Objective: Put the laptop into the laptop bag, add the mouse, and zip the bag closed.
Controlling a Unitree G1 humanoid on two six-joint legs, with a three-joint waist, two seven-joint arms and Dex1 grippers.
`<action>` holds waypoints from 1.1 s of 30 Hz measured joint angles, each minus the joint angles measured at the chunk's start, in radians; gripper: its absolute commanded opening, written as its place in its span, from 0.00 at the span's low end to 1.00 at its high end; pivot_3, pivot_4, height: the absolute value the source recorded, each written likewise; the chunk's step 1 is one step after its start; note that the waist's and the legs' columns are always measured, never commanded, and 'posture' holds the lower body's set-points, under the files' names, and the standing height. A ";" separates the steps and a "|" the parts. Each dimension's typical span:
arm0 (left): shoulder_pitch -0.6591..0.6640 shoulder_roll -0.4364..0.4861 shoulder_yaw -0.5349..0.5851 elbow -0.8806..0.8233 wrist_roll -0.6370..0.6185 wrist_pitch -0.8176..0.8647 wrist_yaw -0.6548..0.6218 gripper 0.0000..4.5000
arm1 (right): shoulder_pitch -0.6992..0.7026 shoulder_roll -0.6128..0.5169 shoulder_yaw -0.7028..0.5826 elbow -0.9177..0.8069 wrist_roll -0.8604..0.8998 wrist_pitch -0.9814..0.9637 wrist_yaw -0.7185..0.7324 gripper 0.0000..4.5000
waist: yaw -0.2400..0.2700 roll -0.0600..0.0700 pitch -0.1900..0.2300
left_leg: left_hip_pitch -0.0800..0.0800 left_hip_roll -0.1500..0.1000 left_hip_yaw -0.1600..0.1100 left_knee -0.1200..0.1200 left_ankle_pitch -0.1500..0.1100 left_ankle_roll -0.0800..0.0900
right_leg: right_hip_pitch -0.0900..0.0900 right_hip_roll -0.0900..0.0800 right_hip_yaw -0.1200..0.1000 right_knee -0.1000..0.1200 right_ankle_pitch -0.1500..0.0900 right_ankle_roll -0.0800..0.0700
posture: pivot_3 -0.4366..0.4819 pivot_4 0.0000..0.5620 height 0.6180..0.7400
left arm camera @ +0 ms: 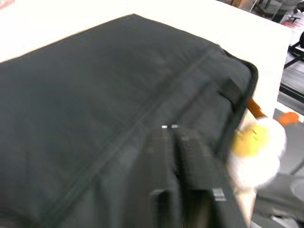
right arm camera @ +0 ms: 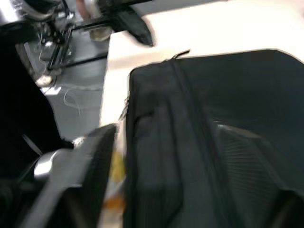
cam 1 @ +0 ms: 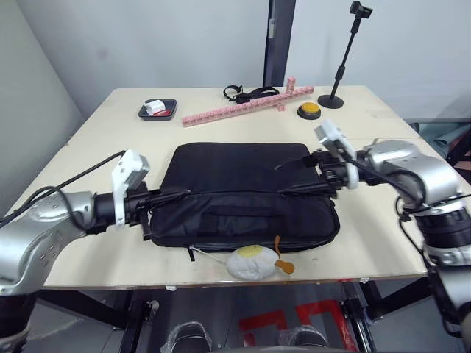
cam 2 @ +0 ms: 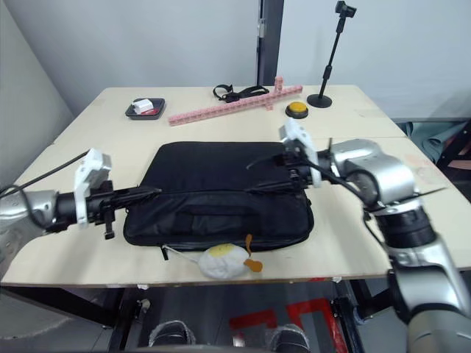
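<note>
Laptop bag (cam 1: 243, 193) flat on desk (cam 1: 383, 243) | both end effectors at its ends, grip unclear | judgement: brace bag, pull zipper steadily

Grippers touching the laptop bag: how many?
2. The left gripper is at the laptop bag's left end; the right gripper is at its far right corner. Finger contact is unclear.

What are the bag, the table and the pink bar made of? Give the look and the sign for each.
Bag: black woven fabric, matte; soft folds, stitched seams and strap handles.
Table: pale wood or wood-look laminate, smooth and satiny; the light, even top could be either.
Pink bar: likely hard plastic; a row of small uniform blocks in a bright, even colour.
</note>
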 measured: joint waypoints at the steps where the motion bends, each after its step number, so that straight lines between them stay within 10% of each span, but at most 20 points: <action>1: -0.032 -0.013 -0.031 0.023 0.014 -0.008 -0.001 0.00 | 0.007 -0.024 -0.003 -0.025 0.015 0.008 0.010 0.97 | -0.002 0.000 0.000 | 0.000 0.000 0.000 0.001 0.000 0.000 | 0.000 0.000 0.000 0.002 0.000 0.000 | 0.48 0.27 1.00; 14: -0.454 -0.313 -0.402 0.569 0.311 -0.304 -0.138 0.00 | 0.228 -0.196 0.071 -0.345 0.003 -0.118 0.035 0.97 | 0.019 -0.001 0.000 | -0.001 0.000 0.000 0.008 0.005 0.008 | 0.001 0.000 0.003 0.006 0.001 0.001 | 0.48 0.27 1.00; 33: -0.539 -0.421 -0.443 0.927 0.495 -0.567 -0.235 0.00 | 0.196 0.007 0.390 -0.194 -0.353 -0.502 -0.043 0.97 | 0.019 -0.001 -0.009 | 0.002 -0.001 -0.001 0.010 0.000 0.000 | 0.004 -0.001 0.004 0.009 0.002 0.003 | 0.48 0.27 1.00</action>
